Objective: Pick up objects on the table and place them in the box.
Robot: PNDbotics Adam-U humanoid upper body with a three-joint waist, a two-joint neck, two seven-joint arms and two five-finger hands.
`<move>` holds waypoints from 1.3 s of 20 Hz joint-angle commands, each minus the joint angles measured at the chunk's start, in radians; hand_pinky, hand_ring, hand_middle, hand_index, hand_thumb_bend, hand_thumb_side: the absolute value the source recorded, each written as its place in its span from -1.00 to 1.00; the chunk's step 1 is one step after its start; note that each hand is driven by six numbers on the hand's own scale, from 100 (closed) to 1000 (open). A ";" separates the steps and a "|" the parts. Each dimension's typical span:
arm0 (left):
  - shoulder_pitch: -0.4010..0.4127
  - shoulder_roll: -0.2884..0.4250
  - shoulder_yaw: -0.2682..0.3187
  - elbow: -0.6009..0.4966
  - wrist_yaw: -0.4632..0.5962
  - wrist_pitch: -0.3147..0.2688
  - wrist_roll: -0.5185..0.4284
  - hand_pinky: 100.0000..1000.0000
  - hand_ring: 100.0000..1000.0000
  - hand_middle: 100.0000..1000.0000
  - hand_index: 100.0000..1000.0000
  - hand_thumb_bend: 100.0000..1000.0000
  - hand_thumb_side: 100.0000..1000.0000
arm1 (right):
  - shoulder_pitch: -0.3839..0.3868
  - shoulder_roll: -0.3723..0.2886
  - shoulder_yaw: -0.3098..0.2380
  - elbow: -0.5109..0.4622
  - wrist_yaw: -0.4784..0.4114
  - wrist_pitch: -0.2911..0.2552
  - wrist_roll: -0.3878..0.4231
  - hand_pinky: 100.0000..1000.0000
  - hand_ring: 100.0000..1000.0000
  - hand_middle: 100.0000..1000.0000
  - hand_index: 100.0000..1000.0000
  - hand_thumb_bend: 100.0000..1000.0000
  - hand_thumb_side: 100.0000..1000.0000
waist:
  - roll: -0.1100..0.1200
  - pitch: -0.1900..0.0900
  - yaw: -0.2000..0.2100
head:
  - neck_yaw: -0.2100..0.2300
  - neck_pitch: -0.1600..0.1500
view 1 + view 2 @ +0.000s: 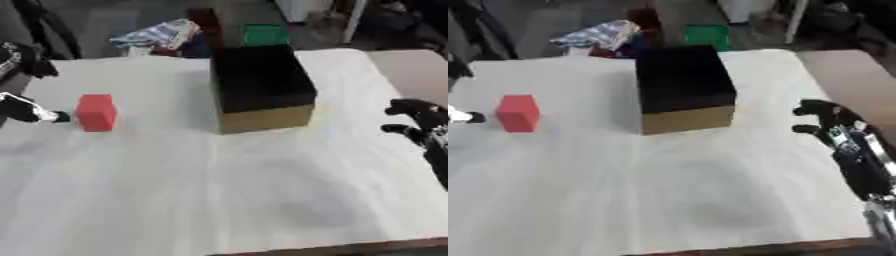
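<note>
A cardboard box [262,87] with a black inside stands open on the white tabletop [219,190], toward its far side. To the left of the box, well apart from it, sits a red block [95,112], upright on the cloth. The left hand [31,111] shows at the view's left edge, just beside the block on the side away from the box; its fingers are apart. The right hand [829,117] hangs to the right of the box, near the tabletop's edge, its fingers [808,106] open and holding nothing.
</note>
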 commanded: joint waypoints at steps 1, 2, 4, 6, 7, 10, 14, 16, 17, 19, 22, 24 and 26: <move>-0.026 0.038 0.003 -0.001 -0.006 -0.005 -0.003 0.20 0.09 -0.04 0.15 0.58 -0.91 | -0.008 -0.019 -0.008 -0.024 0.000 0.001 -0.002 0.50 1.00 0.38 0.61 -1.00 0.37 | 0.001 -0.012 -0.002 | -0.005 0.006; -0.029 0.038 0.001 0.002 -0.009 -0.006 -0.005 0.20 0.09 -0.04 0.15 0.58 -0.90 | -0.008 -0.019 -0.008 -0.024 0.000 0.001 -0.002 0.50 1.00 0.38 0.61 -1.00 0.37 | 0.001 -0.012 -0.002 | -0.008 0.005; -0.038 0.037 -0.003 0.010 -0.020 -0.006 -0.008 0.20 0.09 -0.04 0.15 0.58 -0.90 | -0.007 -0.019 -0.008 -0.024 0.001 0.001 -0.002 0.50 1.00 0.38 0.61 -1.00 0.37 | 0.001 -0.012 -0.003 | -0.015 0.004; -0.052 0.032 -0.007 0.025 -0.041 -0.003 -0.009 0.21 0.09 -0.04 0.16 0.58 -0.90 | -0.007 -0.018 -0.007 -0.024 0.000 0.002 -0.001 0.50 1.00 0.38 0.61 -1.00 0.37 | 0.001 -0.013 -0.003 | -0.019 0.003; -0.059 0.029 -0.009 0.035 -0.052 0.000 -0.008 0.21 0.09 -0.04 0.16 0.58 -0.90 | -0.007 -0.018 -0.007 -0.024 0.000 0.002 -0.001 0.50 1.00 0.38 0.61 -1.00 0.37 | 0.001 -0.014 -0.003 | -0.020 0.002; -0.085 0.019 -0.018 0.072 -0.092 0.008 -0.004 0.22 0.10 -0.03 0.16 0.59 -0.90 | -0.006 -0.019 -0.007 -0.024 0.000 0.002 0.000 0.50 1.00 0.38 0.61 -1.00 0.37 | 0.002 -0.016 -0.005 | -0.021 0.002; -0.127 -0.004 -0.035 0.134 -0.155 0.008 -0.006 0.25 0.11 -0.02 0.17 0.60 -0.90 | -0.005 -0.019 -0.006 -0.023 -0.001 0.003 0.001 0.50 1.00 0.38 0.61 -1.00 0.37 | 0.002 -0.018 -0.008 | -0.022 0.002; -0.149 -0.018 -0.044 0.168 -0.186 -0.001 -0.013 0.25 0.12 -0.02 0.18 0.60 -0.90 | -0.005 -0.019 -0.005 -0.023 -0.001 0.003 0.001 0.50 1.00 0.38 0.61 -1.00 0.37 | 0.003 -0.019 -0.010 | -0.022 0.002; -0.159 -0.025 -0.048 0.184 -0.198 -0.007 -0.017 0.26 0.12 -0.01 0.18 0.59 -0.90 | -0.005 -0.019 -0.005 -0.023 -0.002 0.003 0.002 0.50 1.00 0.38 0.61 -1.00 0.37 | 0.003 -0.020 -0.011 | -0.022 0.002; -0.179 -0.038 -0.053 0.216 -0.220 -0.022 -0.027 0.27 0.13 0.00 0.19 0.59 -0.90 | -0.004 -0.019 -0.005 -0.022 -0.002 0.003 0.003 0.50 1.00 0.38 0.61 -1.00 0.37 | 0.003 -0.021 -0.013 | -0.022 0.003; -0.203 -0.054 -0.059 0.257 -0.246 -0.041 -0.038 0.28 0.13 0.01 0.21 0.59 -0.91 | -0.003 -0.019 -0.004 -0.022 -0.002 0.004 0.003 0.50 1.00 0.38 0.61 -1.00 0.37 | 0.003 -0.021 -0.016 | -0.020 0.004; -0.215 -0.064 -0.059 0.280 -0.261 -0.051 -0.043 0.28 0.12 0.01 0.21 0.59 -0.91 | -0.003 -0.019 -0.004 -0.022 -0.002 0.004 0.004 0.50 1.00 0.38 0.61 -1.00 0.37 | 0.003 -0.021 -0.018 | -0.018 0.005; -0.224 -0.072 -0.057 0.301 -0.277 -0.056 -0.044 0.28 0.08 0.01 0.22 0.58 -0.91 | -0.002 -0.018 -0.003 -0.021 -0.002 0.004 0.004 0.50 1.00 0.38 0.61 -1.00 0.38 | 0.003 -0.021 -0.020 | -0.018 0.005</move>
